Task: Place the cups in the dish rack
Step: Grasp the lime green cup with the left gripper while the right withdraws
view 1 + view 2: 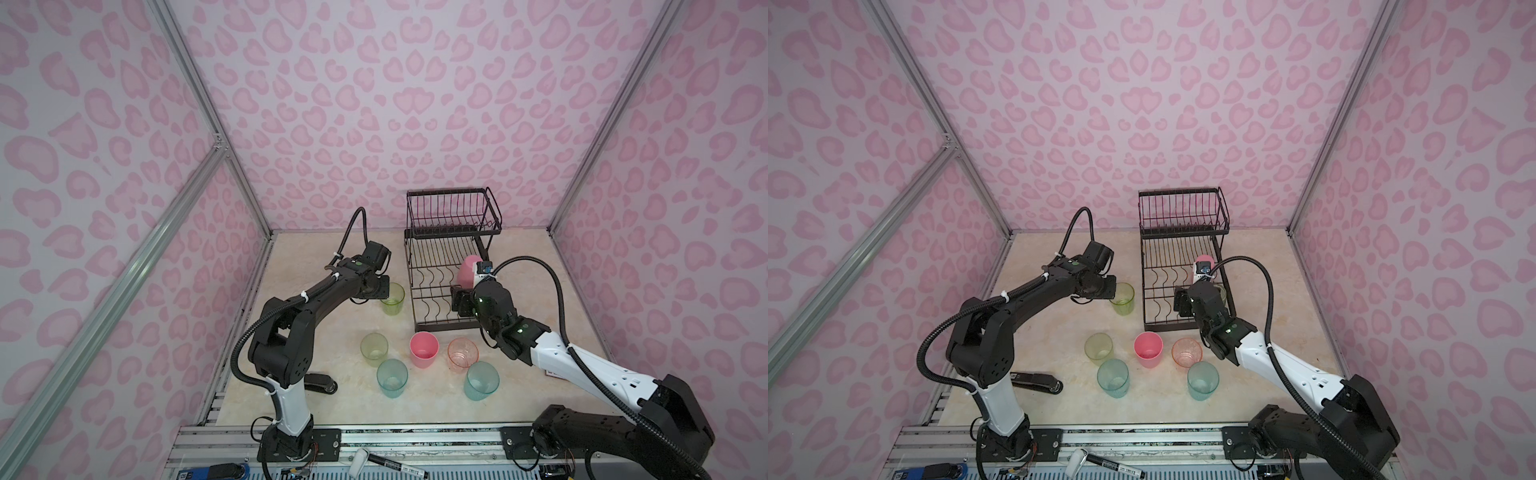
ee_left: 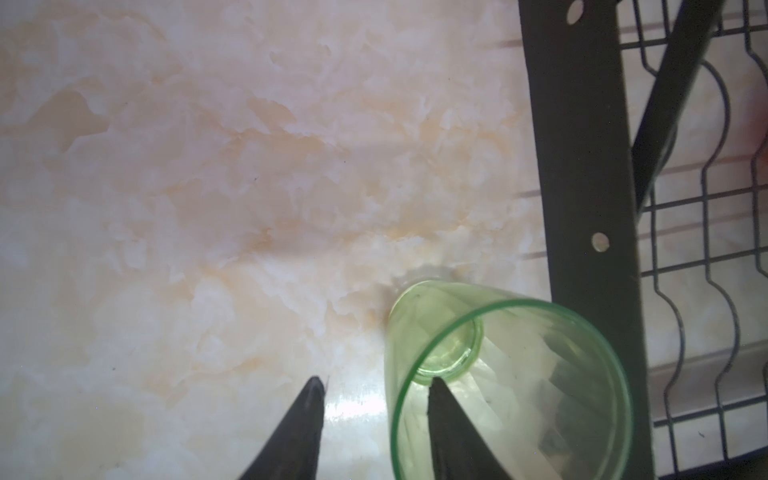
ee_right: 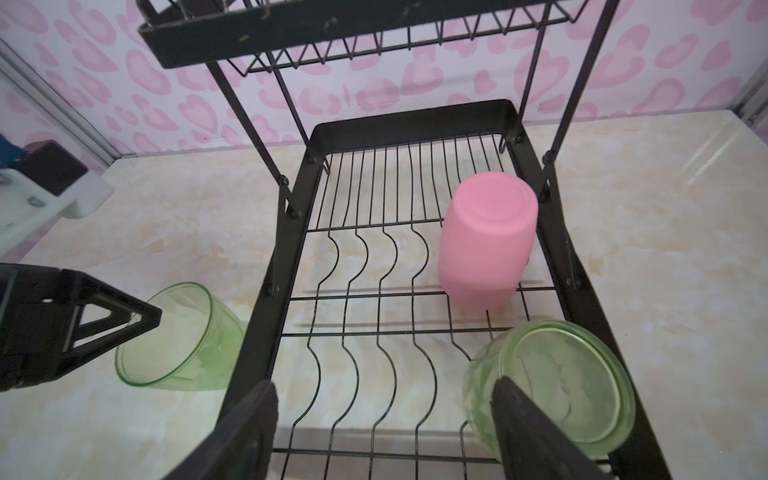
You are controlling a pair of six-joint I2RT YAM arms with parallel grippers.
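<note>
The black wire dish rack (image 1: 409,266) (image 1: 1144,270) stands at the back. On its lower tier a pink cup (image 3: 486,245) (image 1: 467,270) and a yellow-green cup (image 3: 561,382) rest upside down. My right gripper (image 3: 384,384) hangs open over that tier, nothing between its fingers, one finger against the green cup's side. Left of the rack a yellow-green cup (image 1: 392,299) (image 2: 511,374) stands on the table. My left gripper (image 2: 376,380) (image 1: 384,293) straddles its wall, one finger inside and one outside, with a gap still showing. Several more cups stand in front, among them a pink (image 1: 424,349) and a teal (image 1: 392,377).
A black stapler (image 1: 322,384) lies by the left arm's base. A marker (image 1: 399,463) lies on the front rail. The rack's upper basket (image 1: 453,208) overhangs the back of the lower tier. Patterned walls close in the left, back and right sides.
</note>
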